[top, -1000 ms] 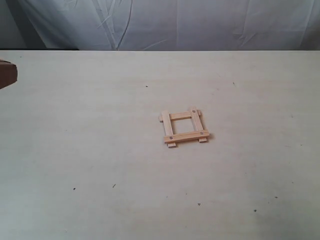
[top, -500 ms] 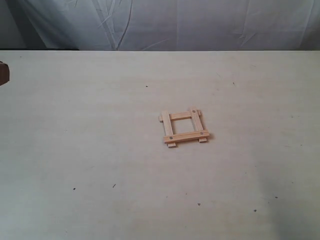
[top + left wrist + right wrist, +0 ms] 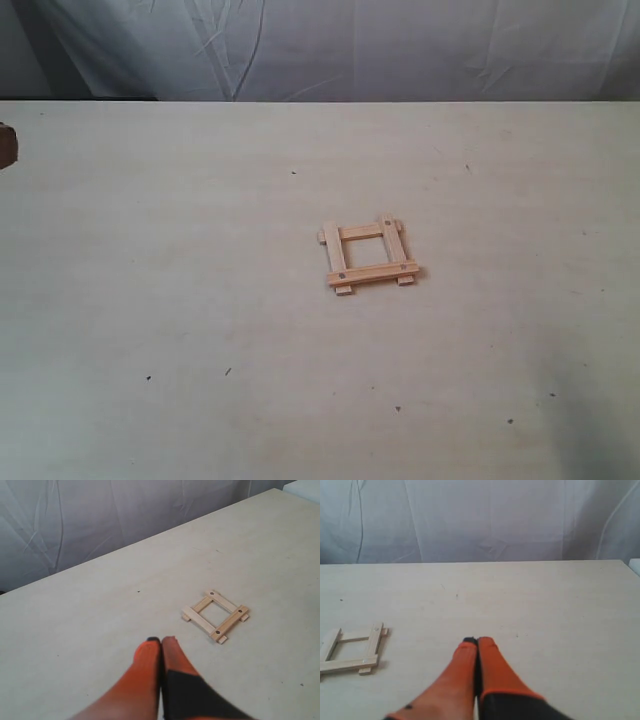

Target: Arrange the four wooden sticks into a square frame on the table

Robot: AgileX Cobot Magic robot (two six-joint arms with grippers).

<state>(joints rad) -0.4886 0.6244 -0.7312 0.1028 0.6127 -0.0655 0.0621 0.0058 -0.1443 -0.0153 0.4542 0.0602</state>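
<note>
Your square frame [image 3: 369, 256] lies on the table [image 3: 150, 320], away from every edge. Your left gripper [image 3: 161, 641] and right gripper [image 3: 477, 641] are clenched, empty.

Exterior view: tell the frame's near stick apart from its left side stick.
The near stick runs across the view; the left side stick runs front to back. Where they cross, the near stick lies on top, the left side stick under it with its end poking out. The near stick shows a dark dot near each end; the left side stick shows none clearly. Both are flat light-tan slats of similar length.
</note>
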